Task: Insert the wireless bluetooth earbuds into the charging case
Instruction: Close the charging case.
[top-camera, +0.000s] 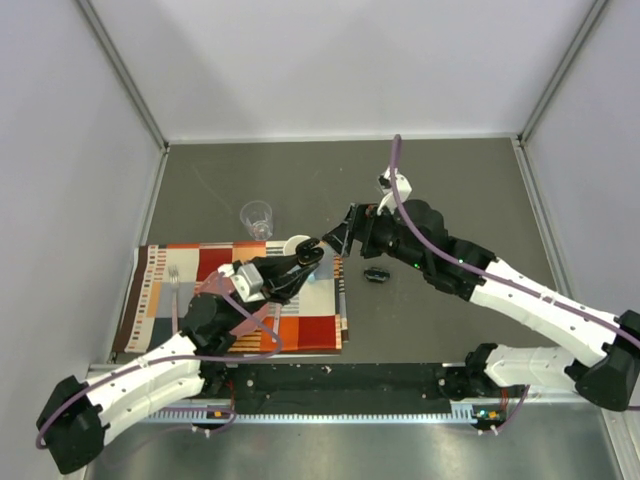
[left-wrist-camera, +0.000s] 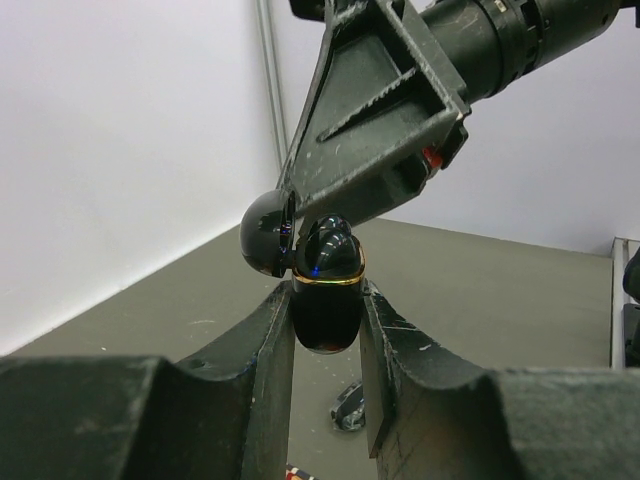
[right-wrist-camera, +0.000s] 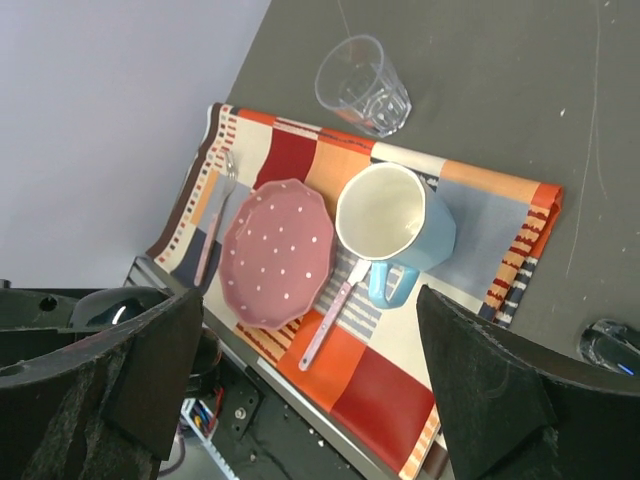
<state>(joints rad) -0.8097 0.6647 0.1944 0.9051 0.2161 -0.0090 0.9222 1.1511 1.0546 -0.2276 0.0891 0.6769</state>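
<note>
The left gripper (left-wrist-camera: 327, 305) is clamping the glossy charging case (left-wrist-camera: 325, 325) by its flanks, below the gold seam; probably light, slippery. The right gripper (right-wrist-camera: 308, 330) is gaping, empty.

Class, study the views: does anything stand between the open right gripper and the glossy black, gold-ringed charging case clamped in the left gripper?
Nothing visible does. The glossy black, gold-ringed charging case sits open in the left gripper, and the right gripper has a finger right beside its lid.
</note>
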